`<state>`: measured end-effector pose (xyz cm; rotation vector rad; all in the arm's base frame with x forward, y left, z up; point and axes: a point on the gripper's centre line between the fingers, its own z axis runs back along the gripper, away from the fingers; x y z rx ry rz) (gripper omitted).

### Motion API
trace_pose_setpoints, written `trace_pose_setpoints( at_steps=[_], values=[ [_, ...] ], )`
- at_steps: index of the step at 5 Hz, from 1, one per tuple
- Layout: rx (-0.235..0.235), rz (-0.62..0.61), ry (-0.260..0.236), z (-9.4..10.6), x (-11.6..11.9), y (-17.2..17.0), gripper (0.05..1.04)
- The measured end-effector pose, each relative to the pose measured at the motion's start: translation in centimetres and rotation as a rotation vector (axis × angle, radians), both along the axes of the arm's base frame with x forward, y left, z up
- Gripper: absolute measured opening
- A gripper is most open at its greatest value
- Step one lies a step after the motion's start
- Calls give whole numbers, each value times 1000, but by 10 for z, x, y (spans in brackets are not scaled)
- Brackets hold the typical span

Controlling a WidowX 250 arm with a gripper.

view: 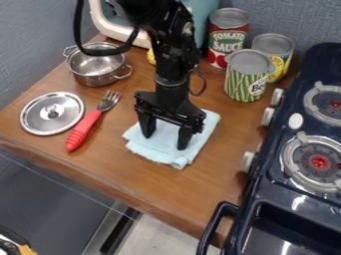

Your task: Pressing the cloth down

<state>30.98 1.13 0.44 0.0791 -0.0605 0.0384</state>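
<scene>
One pale-blue cloth (158, 151) is spread on the wooden bench (216, 172) at the centre of the frame, topped by the black tool (164, 141), its two fingers set well apart, nothing gripped.

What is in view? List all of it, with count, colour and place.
Folded cloth: one, light blue, under the gripper
Round metal lid: one, silver, table's left side
Plastic-handled fork: one, red and silver, right of the lid
Two-handled metal pot: one, silver, behind the lid
Cylindrical cans: three, red, green, yellow-and-blue, back right
Boxy object: one, cream and teal, at the back
Small partly hidden item: one, yellow, behind the arm
Wooden table: one, brown, centre
Toy stove: one, dark blue, two burners, right edge
Robot arm: one, black, from the top edge
Two-finger gripper: one, black, over the cloth, fingers apart
</scene>
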Motion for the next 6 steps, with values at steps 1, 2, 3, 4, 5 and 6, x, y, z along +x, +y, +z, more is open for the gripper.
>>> trace_pose_setpoints(
  at_steps=[1,2,3,4,5,6],
  values=[
    [1,40,-8,0,-3,13,1001],
    [59,73,-40,5,-5,36,1001],
    [93,155,-45,9,-10,70,1001],
    [92,190,-43,10,-11,81,1001],
    [90,206,-42,10,-12,84,1000],
    [62,200,-56,10,-9,80,1000]
  ],
)
